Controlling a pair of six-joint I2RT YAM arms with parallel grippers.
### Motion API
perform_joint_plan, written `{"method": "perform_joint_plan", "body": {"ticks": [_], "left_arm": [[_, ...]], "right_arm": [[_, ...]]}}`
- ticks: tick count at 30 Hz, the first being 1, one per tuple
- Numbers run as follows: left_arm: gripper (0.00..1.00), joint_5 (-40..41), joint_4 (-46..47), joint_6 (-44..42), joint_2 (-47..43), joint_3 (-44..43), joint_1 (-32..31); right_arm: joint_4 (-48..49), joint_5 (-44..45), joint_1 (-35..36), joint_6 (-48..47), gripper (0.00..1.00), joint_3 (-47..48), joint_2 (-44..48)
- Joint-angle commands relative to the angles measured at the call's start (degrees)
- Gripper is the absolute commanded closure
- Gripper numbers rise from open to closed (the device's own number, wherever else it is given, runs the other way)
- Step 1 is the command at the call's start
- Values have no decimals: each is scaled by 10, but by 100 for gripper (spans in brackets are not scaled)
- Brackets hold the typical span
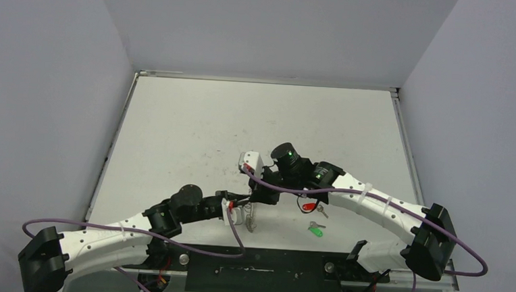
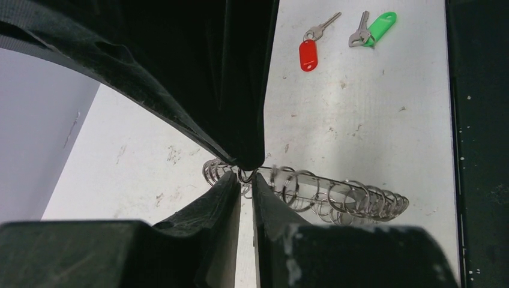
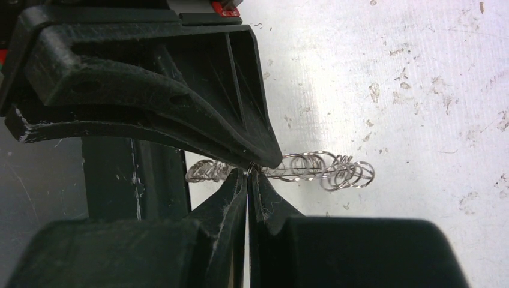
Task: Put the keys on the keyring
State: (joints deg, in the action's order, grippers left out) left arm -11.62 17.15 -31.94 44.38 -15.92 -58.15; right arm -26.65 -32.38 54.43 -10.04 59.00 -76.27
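Together, above the white table (image 1: 196,115), our left gripper (image 2: 245,180) and right gripper (image 3: 248,173) meet tip to tip. Each is pinched closed on a wire loop of the keyring (image 2: 336,193) near the front edge. To its right we see the red-tagged key (image 2: 309,51) and green-tagged key (image 2: 375,29) lying loose.

The keyring (image 2: 336,195) is a flat silver ring fringed all round with small wire loops. It shows edge-on in both wrist views, and from above it appears as a thin sliver, so it seems to be held on edge. The left tool (image 2: 246,180) and right tool (image 3: 249,174) each pinch a loop at the same spot. The two small silver keys lie flat on the counter (image 1: 209,129), just beside each other and well apart from the keyring. One carries a red tag (image 2: 308,54) and the other a bright green tag (image 2: 381,27).
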Motion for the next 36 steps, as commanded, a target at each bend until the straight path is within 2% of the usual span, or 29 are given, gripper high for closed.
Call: {"method": "perform_joint_plan", "body": {"ticks": [1, 13, 15, 18, 26, 27, 30, 31, 36], "left_arm": [[83, -21, 33, 12, 0, -32, -4], [83, -32, 47, 14, 18, -38, -4], [88, -32, 48, 16, 17, -38, -4], [100, -33, 44, 16, 14, -39, -4], [100, -29, 49, 29, 1, -28, -4], [100, -28, 54, 33, 1, -26, -4], [100, -28, 84, 52, 0, -17, -4], [100, -29, 98, 59, 0, -13, -4], [100, -21, 180, 99, -8, 20, -3]], "right_arm": [[27, -2, 3, -9, 100, 8, 14], [26, -2, 8, -12, 100, 9, 19], [21, 1, 8, -14, 100, 10, 18], [21, 2, 8, -14, 100, 10, 20], [34, 10, 8, -15, 100, 8, 27], [39, 10, 8, -15, 98, 9, 30], [57, 28, 6, -7, 71, 7, 43], [67, 34, 5, -4, 65, 2, 51], [155, 7, -16, -23, 55, -71, 116]]}}
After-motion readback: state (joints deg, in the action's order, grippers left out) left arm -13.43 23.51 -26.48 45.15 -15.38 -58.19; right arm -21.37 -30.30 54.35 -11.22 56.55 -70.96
